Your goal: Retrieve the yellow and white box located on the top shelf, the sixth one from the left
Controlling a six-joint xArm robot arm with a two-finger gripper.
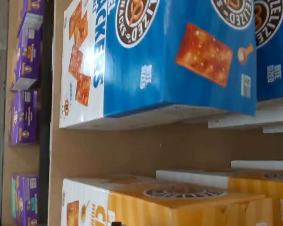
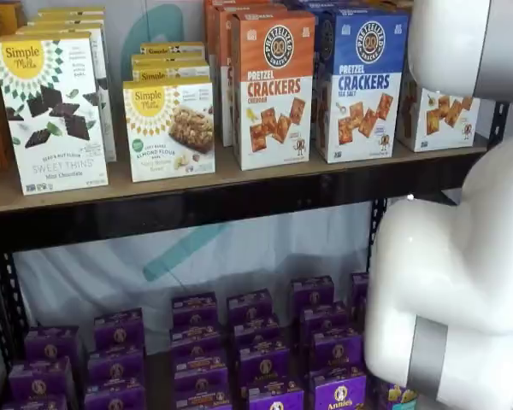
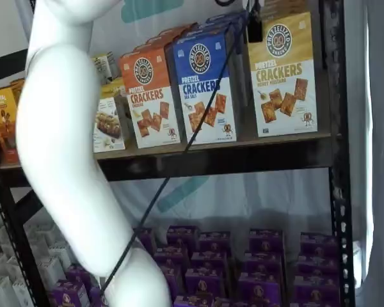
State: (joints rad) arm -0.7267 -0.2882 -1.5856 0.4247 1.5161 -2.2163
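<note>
Three pretzel-cracker cartons of smooth printed card stand upright on the top shelf (image 3: 243,157), a tan wooden board with a black metal front rail and black uprights: the orange-topped carton (image 3: 148,96), the blue-topped carton (image 3: 203,86) just beside it, and the yellow and white box (image 3: 283,73) at the upper right of a shelf view, apart from the blue one by a narrow gap. Its top band is yellow with a round black logo, and its white lower front pictures square brown crackers. In a shelf view only its lower white front (image 2: 439,120) shows at the right edge, behind the arm. The wrist view shows its flat yellow top (image 1: 188,200) with the round logo, and the blue carton's top and front (image 1: 179,52) across a strip of bare board. Further along the same board stand white rectangular boxes with green and yellow print (image 2: 51,111). The lower level holds rows of small purple boxes (image 2: 256,342), glossy and squat. The white arm (image 3: 64,160), smooth and rounded with a grey band at a joint, rises up the left of a shelf view and fills the right of the other, a thin black cable (image 3: 179,153) running slantwise across the cartons. A small dark part (image 3: 254,25) hangs at the top edge by the yellow box; whether the fingers are apart or closed, I cannot tell.
</note>
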